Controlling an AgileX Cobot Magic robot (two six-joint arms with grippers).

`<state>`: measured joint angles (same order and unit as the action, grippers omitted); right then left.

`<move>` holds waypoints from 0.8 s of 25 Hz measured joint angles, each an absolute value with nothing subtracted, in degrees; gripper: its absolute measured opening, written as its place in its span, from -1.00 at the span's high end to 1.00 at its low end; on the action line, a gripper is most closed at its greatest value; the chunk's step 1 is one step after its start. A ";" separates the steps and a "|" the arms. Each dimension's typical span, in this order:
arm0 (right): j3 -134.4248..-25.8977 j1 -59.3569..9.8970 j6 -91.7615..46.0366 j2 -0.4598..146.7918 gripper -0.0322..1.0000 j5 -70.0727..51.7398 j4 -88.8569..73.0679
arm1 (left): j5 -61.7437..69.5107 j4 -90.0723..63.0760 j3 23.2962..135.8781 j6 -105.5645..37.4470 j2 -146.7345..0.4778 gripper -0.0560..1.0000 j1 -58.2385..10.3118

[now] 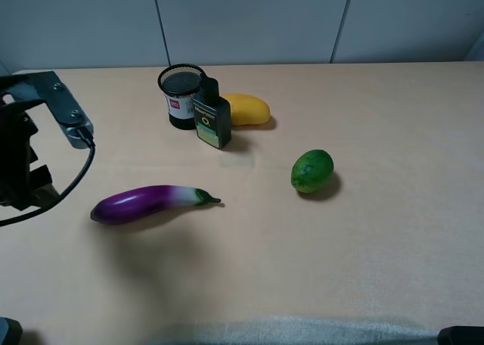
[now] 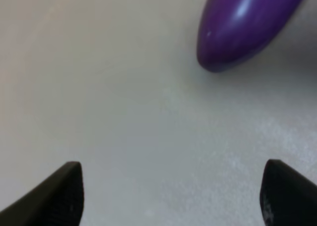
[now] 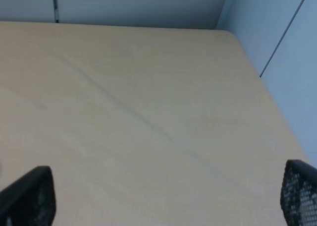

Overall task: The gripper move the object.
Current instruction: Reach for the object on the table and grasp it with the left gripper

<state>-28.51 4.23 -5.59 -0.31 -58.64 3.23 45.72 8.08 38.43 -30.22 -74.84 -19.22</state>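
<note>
The purple eggplant (image 1: 147,203) lies on the tan table (image 1: 363,247), left of centre, with its green stem pointing right. My left arm (image 1: 21,160), with its grey bracket (image 1: 66,112), hangs at the left edge, just left of the eggplant's rounded end. In the left wrist view the left gripper (image 2: 171,196) is open and empty above bare table, and the eggplant's rounded end (image 2: 242,28) lies ahead of it, apart from the fingers. The right gripper (image 3: 168,196) is open and empty and points across bare table toward the far right corner.
A black mesh cup (image 1: 181,95), a dark bottle (image 1: 212,116) and a yellow mango-like fruit (image 1: 246,109) stand together at the back. A round green fruit (image 1: 312,170) lies right of centre. A dark part (image 1: 461,335) shows at the bottom right corner.
</note>
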 joint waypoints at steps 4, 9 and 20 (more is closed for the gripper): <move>-28.51 4.23 -5.59 -0.31 -0.40 -58.64 3.23 | 45.11 6.96 40.09 -34.94 -79.37 -0.60 -19.40; -28.51 4.23 -5.59 -0.31 -0.40 -58.64 3.23 | 42.91 5.62 40.44 -40.37 -83.15 -0.60 -22.32; -28.51 4.23 -5.59 -0.31 -0.40 -58.64 3.23 | 38.41 5.31 41.48 -42.22 -90.96 -0.60 -29.31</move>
<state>-28.51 4.23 -5.59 -0.31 -58.64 3.23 38.41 5.31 41.48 -42.22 -90.96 -29.31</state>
